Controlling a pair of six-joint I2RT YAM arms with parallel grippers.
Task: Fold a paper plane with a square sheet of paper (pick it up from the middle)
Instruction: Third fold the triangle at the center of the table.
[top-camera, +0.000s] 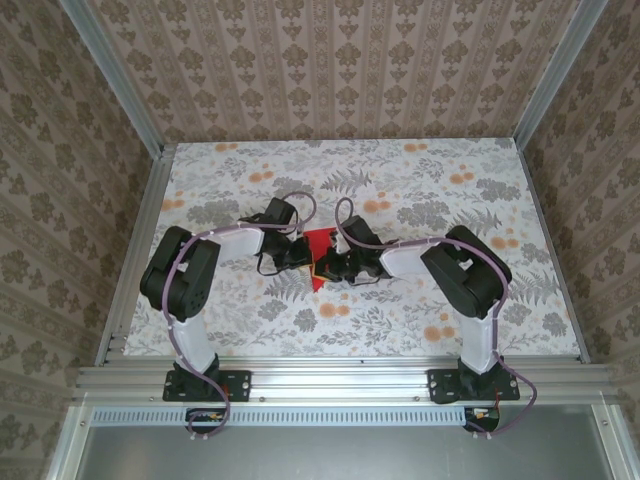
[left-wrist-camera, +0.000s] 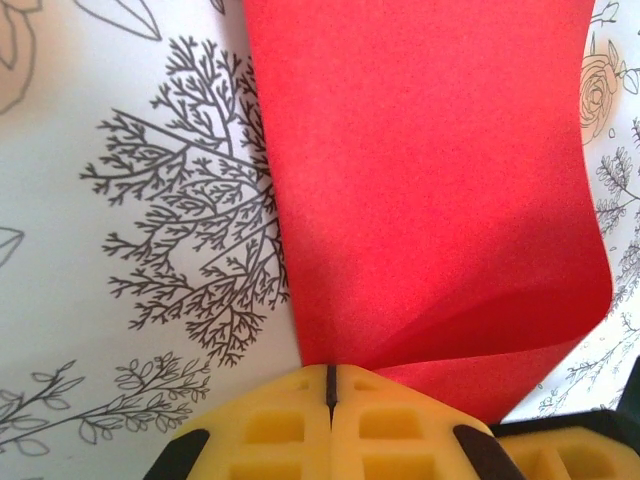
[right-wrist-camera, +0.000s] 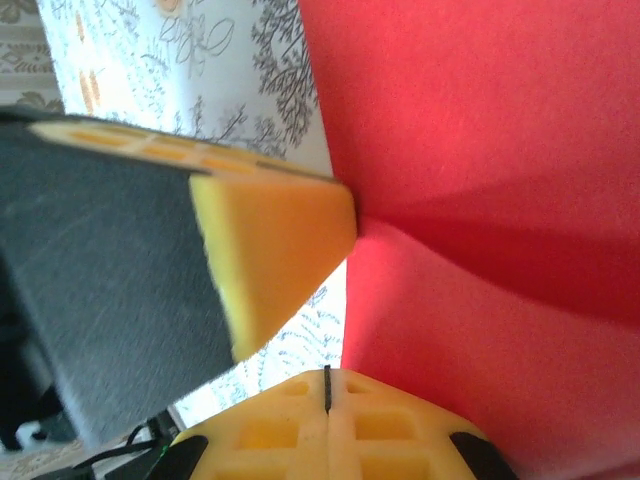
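Observation:
The square sheet of paper (top-camera: 320, 243) is bright red and lies bent between the two grippers at the table's middle. My left gripper (top-camera: 303, 256) is shut, and in the left wrist view the sheet (left-wrist-camera: 430, 170) fans out from its closed tips (left-wrist-camera: 330, 375), with a flap curled over at lower right. From the right wrist view, that gripper's yellow finger (right-wrist-camera: 280, 250) pinches the paper (right-wrist-camera: 480, 150) where creases meet. My right gripper (right-wrist-camera: 327, 378) is shut. The sheet's edge runs down behind one of its fingers, just beside the seam. No paper shows between those tips.
The floral-patterned table (top-camera: 420, 310) is boxed in by patterned walls and aluminium rails. Both arms reach inward and their wrists nearly touch (top-camera: 335, 265). One finger of the right gripper (left-wrist-camera: 560, 440) shows at the left wrist view's lower right corner.

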